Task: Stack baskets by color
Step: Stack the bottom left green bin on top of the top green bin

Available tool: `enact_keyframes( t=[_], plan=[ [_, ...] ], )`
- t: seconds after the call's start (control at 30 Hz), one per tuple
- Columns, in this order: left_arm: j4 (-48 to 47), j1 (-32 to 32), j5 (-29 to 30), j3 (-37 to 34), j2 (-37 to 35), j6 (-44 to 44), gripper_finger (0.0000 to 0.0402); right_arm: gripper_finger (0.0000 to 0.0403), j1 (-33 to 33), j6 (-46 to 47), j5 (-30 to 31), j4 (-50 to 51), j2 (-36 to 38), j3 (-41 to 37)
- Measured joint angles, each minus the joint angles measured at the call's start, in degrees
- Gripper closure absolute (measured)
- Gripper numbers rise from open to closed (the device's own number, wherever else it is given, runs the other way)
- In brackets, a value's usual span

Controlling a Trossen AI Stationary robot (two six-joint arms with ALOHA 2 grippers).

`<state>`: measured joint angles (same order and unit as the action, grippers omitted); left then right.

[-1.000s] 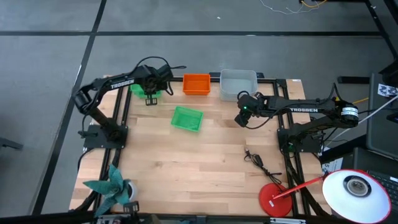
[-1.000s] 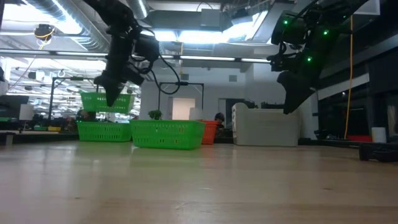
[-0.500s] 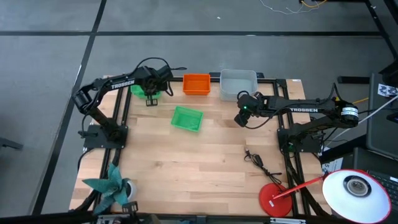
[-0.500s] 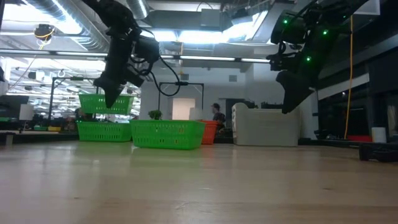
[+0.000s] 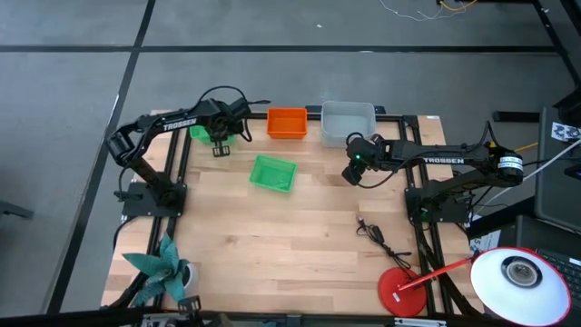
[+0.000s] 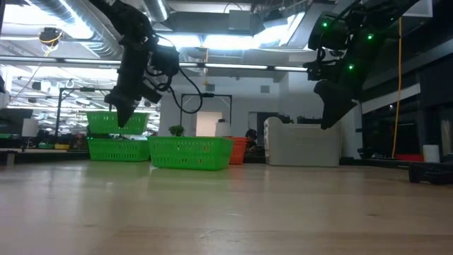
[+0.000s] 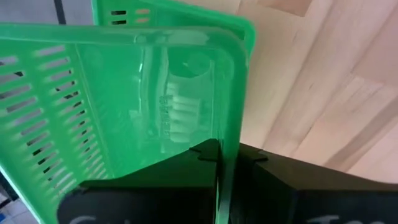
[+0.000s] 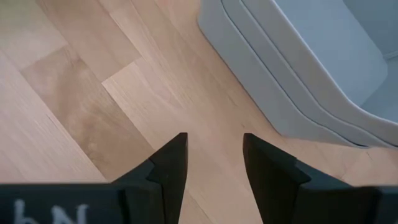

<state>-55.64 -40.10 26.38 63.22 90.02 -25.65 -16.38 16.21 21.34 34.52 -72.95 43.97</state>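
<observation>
The left tool (image 5: pixel 218 134) is at the far left corner of the tabletop (image 5: pixel 300 236). Its two dark fingers (image 7: pixel 205 163) are pressed together on the thin rim of a green basket (image 7: pixel 118 106), so the tool pinches this basket by one wall. In the low view the held green basket (image 6: pixel 117 122) hangs just above another green basket (image 6: pixel 118 149) that stands on the wood; the two are almost nested, but whether they already touch is not clear. From the left wrist view a second green rim shows directly behind the held one.

A third green basket (image 5: pixel 272 173) stands alone on the tabletop, nearer to the middle and a little turned, well apart from the other two.

The right tool (image 5: pixel 352 170) hovers above the wood on the right side – its fingers (image 8: pixel 168 168) are spread and nothing is between them. Just beside it, toward the far edge, stands the pale grey stack of baskets (image 5: pixel 348 123); in the right wrist view several grey rims (image 8: pixel 292 81) lie one inside the other. The orange baskets (image 5: pixel 287 123) stand at the far edge too, between the green pair and the grey stack.

At the near edge there are a red lamp base (image 5: pixel 402 292), a black cable (image 5: pixel 374 234) and a teal paper figure (image 5: pixel 159 265), all far from both tools.
</observation>
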Motion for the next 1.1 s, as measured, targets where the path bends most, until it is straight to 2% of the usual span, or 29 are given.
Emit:
enact_keyframes(
  t=[0.13,0.37,0.47,0.67,0.87,1.1],
  plan=[
    [-0.34,2.06,-1.75,0.43,-0.01,3.84,0.0401,0.0246,0.00,0.00,0.00,-0.10,0.00,0.00],
    [2.20,7.95,-5.37,4.02,-0.68,17.73,0.0401,0.0246,0.00,0.02,0.02,-0.70,-0.02,0.00],
    [3.70,7.94,-7.04,4.02,0.19,16.33,0.0401,0.0246,0.00,0.01,0.01,-0.68,-0.02,0.00],
    [3.47,4.41,-0.73,4.02,2.51,9.94,0.0401,0.0246,0.00,0.02,0.00,-0.57,-0.02,0.00],
    [-0.78,0.50,-1.15,4.02,2.59,2.27,0.0401,0.0246,0.00,0.02,0.00,-0.52,-0.02,0.00],
    [-0.18,-3.46,-1.71,1.97,3.23,-0.09,0.0401,0.0246,0.02,0.00,0.00,-0.39,-0.02,0.00]
  ],
)
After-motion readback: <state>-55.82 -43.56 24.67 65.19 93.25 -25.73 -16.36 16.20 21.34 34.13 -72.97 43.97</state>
